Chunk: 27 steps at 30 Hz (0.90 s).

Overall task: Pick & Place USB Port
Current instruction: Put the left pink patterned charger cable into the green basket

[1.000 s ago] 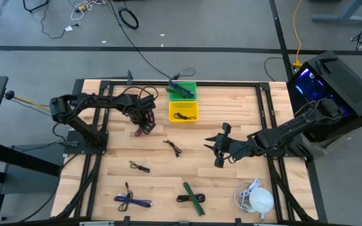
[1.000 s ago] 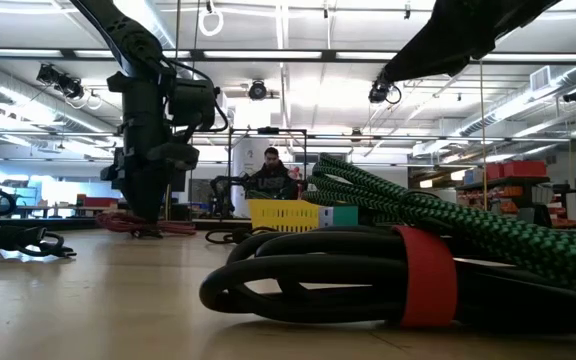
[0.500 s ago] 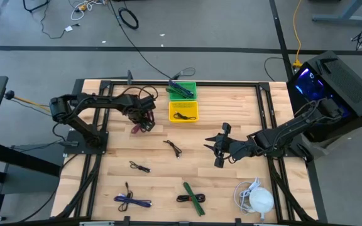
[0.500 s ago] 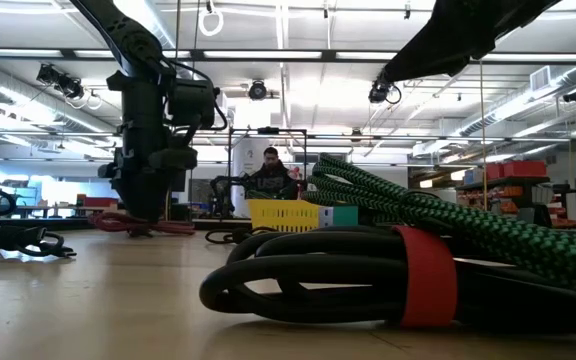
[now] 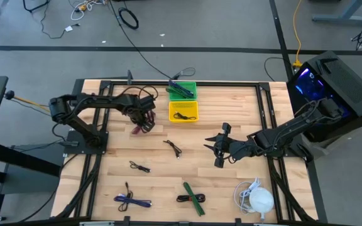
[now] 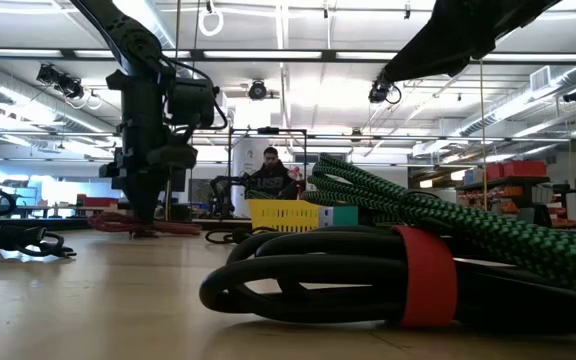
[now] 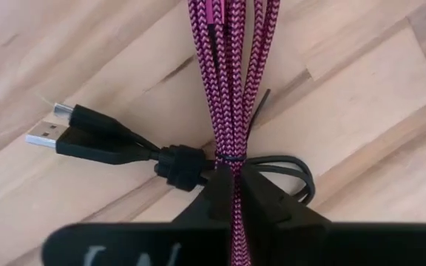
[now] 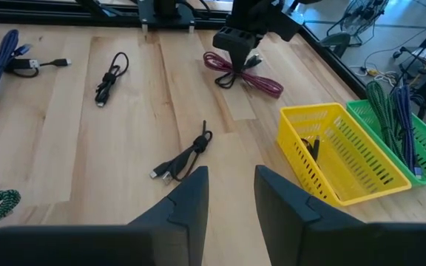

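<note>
The left gripper (image 5: 144, 125) is pinching the magenta braided USB cable (image 7: 231, 81) on the tabletop (image 5: 231, 188) near its far edge, beside the yellow basket (image 5: 184, 111); the right gripper (image 5: 217, 148), fingers spread, waits mid-tabletop

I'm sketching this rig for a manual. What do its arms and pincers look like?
Both arms are dark, slender and jointed, on black frames bolted to the wooden table. Black cables run along the left arm. The left pincer and right pincer each end in two black fingers, flat and tapering. No markings are legible.
</note>
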Motion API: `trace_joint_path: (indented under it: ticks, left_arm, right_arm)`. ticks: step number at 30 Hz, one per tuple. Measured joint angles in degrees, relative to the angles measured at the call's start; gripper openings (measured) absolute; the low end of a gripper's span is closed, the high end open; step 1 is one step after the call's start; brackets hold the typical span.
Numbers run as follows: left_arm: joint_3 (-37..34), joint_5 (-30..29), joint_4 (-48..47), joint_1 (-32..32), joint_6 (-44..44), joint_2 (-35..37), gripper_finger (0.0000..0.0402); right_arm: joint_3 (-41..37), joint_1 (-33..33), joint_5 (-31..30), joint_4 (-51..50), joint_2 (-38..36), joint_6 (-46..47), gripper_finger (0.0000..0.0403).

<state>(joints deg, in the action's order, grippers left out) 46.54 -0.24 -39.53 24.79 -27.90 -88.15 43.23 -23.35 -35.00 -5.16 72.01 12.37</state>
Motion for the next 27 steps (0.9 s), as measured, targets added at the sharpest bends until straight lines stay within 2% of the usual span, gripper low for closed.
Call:
trace_joint_path:
  ticks: [7, 11, 14, 17, 20, 24, 27]
  left_arm:
    - [3.4, -0.3, -3.9, -0.1, 2.0, 2.2, 0.0008]
    - [9.8, -4.2, -9.7, -1.3, 4.8, 2.9, 0.0008]
    - [16.3, -8.5, -15.1, -2.5, 10.2, 2.9, 0.0007]
    - [22.4, -13.3, -16.8, -3.9, 20.5, 2.8, 0.0007]
    - [26.7, -19.3, -16.6, -4.7, 36.3, 2.8, 0.0007]
    - [27.8, -30.6, -12.9, -4.1, 54.3, 1.8, 0.0007]
    - [27.8, -35.3, -11.2, -1.8, 63.5, -0.8, 0.0007]
  right_arm:
    - [0.0, 0.0, 0.0, 0.0, 0.0, 0.0, 0.0111]
    - [0.0, 0.0, -0.1, 0.0, 0.0, 0.0, 0.0111]
    - [0.0, 0.1, -0.1, 0.2, 0.0, -0.2, 0.0111]
    - [0.0, 0.1, -0.1, 0.4, 0.0, -0.6, 0.0111]
    - [0.0, 0.1, -0.1, 1.0, 0.0, -0.8, 0.0111]
    - [0.0, 0.1, -0.1, 1.8, 0.0, -1.1, 0.0111]
    - [0.0, 0.1, -0.1, 2.6, 0.0, -1.7, 0.0111]
